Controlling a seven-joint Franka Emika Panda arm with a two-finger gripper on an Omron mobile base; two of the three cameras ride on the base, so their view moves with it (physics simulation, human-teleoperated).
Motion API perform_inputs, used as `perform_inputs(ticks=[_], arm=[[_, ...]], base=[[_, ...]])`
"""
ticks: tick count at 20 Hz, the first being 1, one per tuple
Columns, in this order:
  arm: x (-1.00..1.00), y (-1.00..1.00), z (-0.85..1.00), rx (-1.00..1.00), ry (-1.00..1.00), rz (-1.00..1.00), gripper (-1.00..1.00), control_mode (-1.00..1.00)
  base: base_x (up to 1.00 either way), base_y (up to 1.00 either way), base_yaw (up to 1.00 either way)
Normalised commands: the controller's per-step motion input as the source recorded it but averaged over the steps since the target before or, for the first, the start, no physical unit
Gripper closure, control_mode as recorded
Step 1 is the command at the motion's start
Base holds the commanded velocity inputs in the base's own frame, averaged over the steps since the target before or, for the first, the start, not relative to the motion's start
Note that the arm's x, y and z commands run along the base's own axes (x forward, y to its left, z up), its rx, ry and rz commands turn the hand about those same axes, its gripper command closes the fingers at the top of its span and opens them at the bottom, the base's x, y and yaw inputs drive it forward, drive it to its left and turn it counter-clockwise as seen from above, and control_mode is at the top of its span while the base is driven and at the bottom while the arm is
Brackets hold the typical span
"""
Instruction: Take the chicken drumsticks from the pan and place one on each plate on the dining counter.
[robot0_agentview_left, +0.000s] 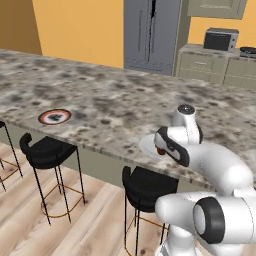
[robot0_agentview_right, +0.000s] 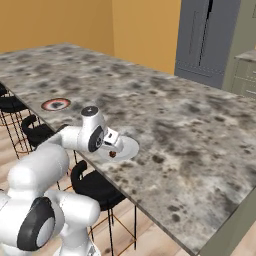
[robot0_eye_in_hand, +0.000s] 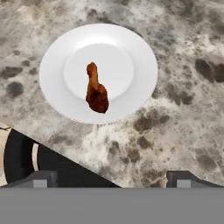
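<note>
One glossy orange-brown chicken drumstick (robot0_eye_in_hand: 96, 91) is seated on the round white plate (robot0_eye_in_hand: 138, 52) near the speckled granite dining counter (robot0_agentview_left: 110, 100) edge. The gripper (robot0_eye_in_hand: 109, 179) is held above, jaws fully spread, empty. The red-rimmed plate (robot0_agentview_left: 54, 117) appears unfilled; one placement is judged outstanding.

Drumstick on the near plate

One glossy orange-brown chicken drumstick (robot0_eye_in_hand: 96, 90) lies flat in a round white plate (robot0_eye_in_hand: 135, 48) near the speckled granite dining counter's (robot0_agentview_left: 115, 95) near edge; a red-rimmed plate (robot0_agentview_left: 54, 117) sits far left.

Drumstick (robot0_eye_in_hand: 96, 92) on plate (robot0_eye_in_hand: 135, 52) (near counter (robot0_eye_in_hand: 183, 109) edge)
</note>
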Motion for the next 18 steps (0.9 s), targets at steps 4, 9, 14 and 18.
perform_inputs(ticks=[4, 9, 14, 18], arm=[[-0.66, 0.00, 0.48, 0.00, 0.10, 0.08, -1.00, -1.00], [-0.65, -0.03, 0.08, 0.00, 0.00, 0.03, -1.00, -1.00], [-0.07, -0.01, 0.00, 0.00, 0.00, 0.00, -1.00, 1.00], [0.00, 0.00, 0.00, 0.00, 0.00, 0.00, -1.00, 1.00]], base=[[0.00, 0.00, 0.00], [0.00, 0.00, 0.00], [0.00, -0.03, 0.00], [-0.40, -0.58, -0.35]])
